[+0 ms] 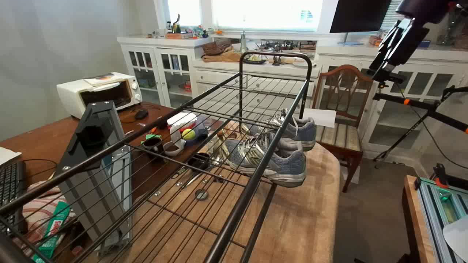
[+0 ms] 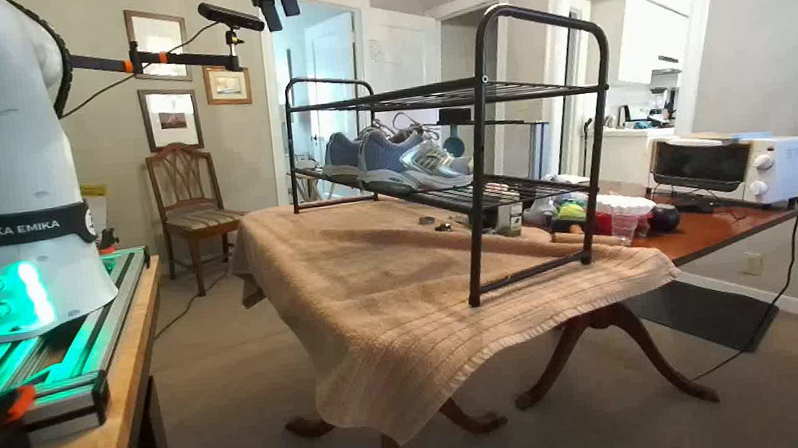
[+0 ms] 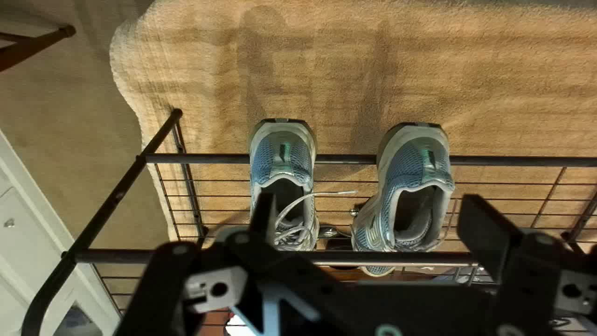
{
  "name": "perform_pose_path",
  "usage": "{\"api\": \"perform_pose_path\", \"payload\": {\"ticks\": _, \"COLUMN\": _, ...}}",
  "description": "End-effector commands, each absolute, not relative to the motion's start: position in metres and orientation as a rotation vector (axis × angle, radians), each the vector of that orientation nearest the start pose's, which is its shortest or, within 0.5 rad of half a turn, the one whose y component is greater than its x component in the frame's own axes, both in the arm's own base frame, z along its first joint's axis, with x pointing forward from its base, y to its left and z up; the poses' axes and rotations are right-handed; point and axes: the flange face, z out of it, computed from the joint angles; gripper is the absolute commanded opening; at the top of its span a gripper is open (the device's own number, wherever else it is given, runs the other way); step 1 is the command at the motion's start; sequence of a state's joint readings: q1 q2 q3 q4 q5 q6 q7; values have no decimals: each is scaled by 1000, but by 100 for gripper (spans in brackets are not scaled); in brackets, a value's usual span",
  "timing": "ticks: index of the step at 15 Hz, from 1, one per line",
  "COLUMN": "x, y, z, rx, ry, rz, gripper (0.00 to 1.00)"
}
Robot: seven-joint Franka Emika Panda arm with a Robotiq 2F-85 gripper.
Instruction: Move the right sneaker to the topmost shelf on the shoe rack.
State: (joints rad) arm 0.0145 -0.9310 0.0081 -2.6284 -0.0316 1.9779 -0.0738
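Currently the claw (image 3: 368, 210) hangs spread wide, while the right sneaker (image 3: 283, 163), blue-grey mesh over a thick whitish sole, sits loose-laced beside its mate (image 3: 385, 198) on the lower wire shelf (image 3: 345, 159), below the top shelf (image 2: 444, 88), a black grid edged in round tube.

In an exterior view, bright windows (image 1: 267, 15) shine above far white cabinets (image 1: 158, 69). A pale grey wall (image 1: 65, 44) rises left; a wooden chair (image 1: 339, 140) stands right, on brownish carpet (image 1: 369, 204).
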Motion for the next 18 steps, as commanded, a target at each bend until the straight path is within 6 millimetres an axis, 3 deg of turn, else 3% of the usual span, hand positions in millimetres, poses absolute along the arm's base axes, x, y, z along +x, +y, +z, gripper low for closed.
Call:
{"api": "perform_pose_path", "payload": {"ticks": 1, "x": 301, "y": 5, "z": 543, "rx": -3151, "ry": -161, "rz": -443, "gripper": 100}}
{"api": "perform_pose_path", "payload": {"ticks": 12, "x": 301, "y": 5, "z": 543, "rx": -3151, "ry": -161, "rz": -443, "gripper": 100}}
{"api": "perform_pose_path", "payload": {"ticks": 18, "x": 339, "y": -20, "z": 520, "rx": -3154, "ry": 302, "rz": -505, "gripper": 100}}
